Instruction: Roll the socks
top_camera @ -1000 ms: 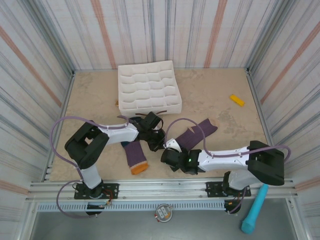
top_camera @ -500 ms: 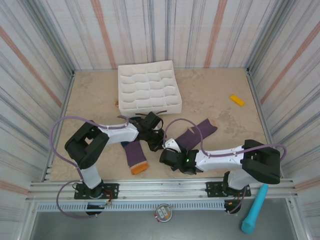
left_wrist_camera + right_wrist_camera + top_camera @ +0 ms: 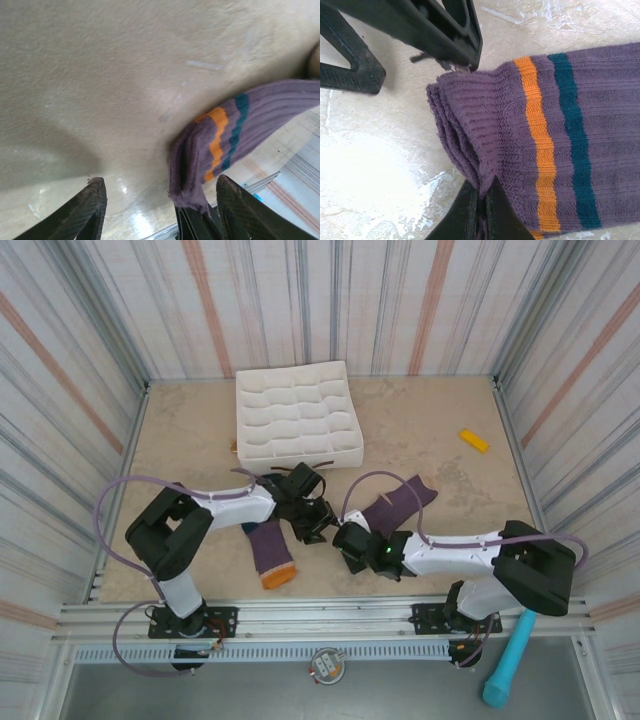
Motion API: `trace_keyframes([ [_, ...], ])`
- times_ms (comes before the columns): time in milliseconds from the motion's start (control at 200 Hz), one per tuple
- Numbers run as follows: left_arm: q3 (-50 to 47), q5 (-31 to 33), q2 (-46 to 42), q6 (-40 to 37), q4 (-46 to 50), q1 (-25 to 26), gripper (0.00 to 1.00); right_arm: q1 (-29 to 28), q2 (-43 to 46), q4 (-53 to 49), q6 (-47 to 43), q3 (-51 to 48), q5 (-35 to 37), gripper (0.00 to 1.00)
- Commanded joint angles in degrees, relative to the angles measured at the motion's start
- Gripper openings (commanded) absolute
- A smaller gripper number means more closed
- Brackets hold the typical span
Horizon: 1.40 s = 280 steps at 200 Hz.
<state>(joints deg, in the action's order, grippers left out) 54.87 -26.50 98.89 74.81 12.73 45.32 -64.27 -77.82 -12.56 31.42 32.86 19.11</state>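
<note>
Striped panel walls [image 3: 420, 300] rise on three sides, well beyond the left gripper [image 3: 316, 524]. Beneath it, the beige tabletop [image 3: 430, 430] looks scuffed and catches soft glare.

Robot lab cell w/ striped walls [image 3: 420, 300]

**Two purple socks, apart on the surface**

The left sock [image 3: 268, 548] lies flat close to the near edge of the surface [image 3: 450, 420]. It is short, ribbed and purple, and its orange toe [image 3: 277, 578] points toward that edge.

The right sock [image 3: 398, 505] lies well apart from it. It stretches on a diagonal, from the middle of the surface toward the back right.

In the right wrist view its ribbed cuff [image 3: 470, 125] is folded over at the edge. An orange band and a teal band cross the knit just behind the fold. The folded edge is pinched in the right gripper [image 3: 481, 200].

The left wrist view shows the same cuff [image 3: 200, 150] curled over, with both bands visible.
</note>
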Motion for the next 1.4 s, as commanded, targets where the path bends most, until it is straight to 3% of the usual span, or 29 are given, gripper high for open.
trace_keyframes([
  [0,2.8,3.3,-2.6,0.1,2.2,-0.4,0.63,2.7,3.5,-3.0,0.2,0.2,-7.9,0.0],
  [115,4.6,2.8,-2.6,-0.6,2.7,-0.4,0.63,5.4,5.9,-7.4,-0.2,2.5,-11.8,0.0],
  [266,3.6,3.6,-2.9,-5.9,3.4,-0.5,0.63,9.1,4.9,-2.1,0.7,-1.0,-18.3,0.0],
  [426,-2.7,2.5,-5.3,-5.8,-2.3,-1.3,0.62,8.6,3.4,2.3,4.1,-3.4,-17.0,0.0],
  [561,-1.6,1.5,-5.7,-10.4,0.8,-2.4,0.6,8.4,2.0,4.1,6.5,-3.9,-16.5,0.0],
  [726,-3.6,1.1,-7.7,-11.8,-1.4,-2.7,0.49,8.1,2.0,4.0,9.5,-4.1,-17.3,0.0],
  [927,-6.9,1.3,-10.0,-12.7,-6.2,-3.0,0.51,7.9,3.5,4.8,14.5,-5.6,-17.2,0.0],
  [1312,-11.3,-1.8,-7.6,-13.5,-17.7,-1.9,0.54,12.7,1.4,13.0,18.9,-10.2,-27.5,0.0],
  [1398,-11.7,-0.9,-7.8,-14.6,-18.2,-1.7,0.49,14.3,1.0,13.5,19.6,-10.8,-29.4,0.0],
])
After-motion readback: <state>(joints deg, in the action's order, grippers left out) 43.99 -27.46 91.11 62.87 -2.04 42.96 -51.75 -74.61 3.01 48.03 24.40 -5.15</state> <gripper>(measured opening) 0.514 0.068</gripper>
